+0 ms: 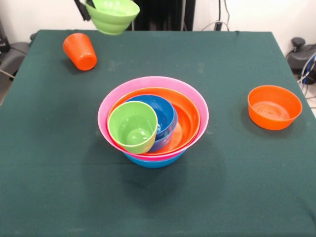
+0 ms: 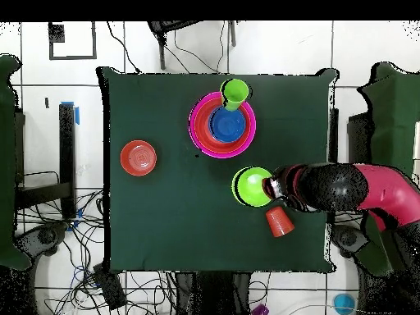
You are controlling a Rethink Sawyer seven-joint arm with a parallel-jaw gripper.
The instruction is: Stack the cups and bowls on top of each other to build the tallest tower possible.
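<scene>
Pincer (image 1: 88, 7) grips lime bowl (image 1: 113, 15); overhead hides fingers.

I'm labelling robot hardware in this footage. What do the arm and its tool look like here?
In the overhead view the arm is thick and rounded: a red outer section, then a black section toward the wrist. The tool shows in the front view only as slim black parts at the top edge. No markings or cables on the arm can be made out.

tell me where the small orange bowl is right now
The small orange bowl sits alone on the green table, right of the tower in the front view, left of it overhead.
</scene>
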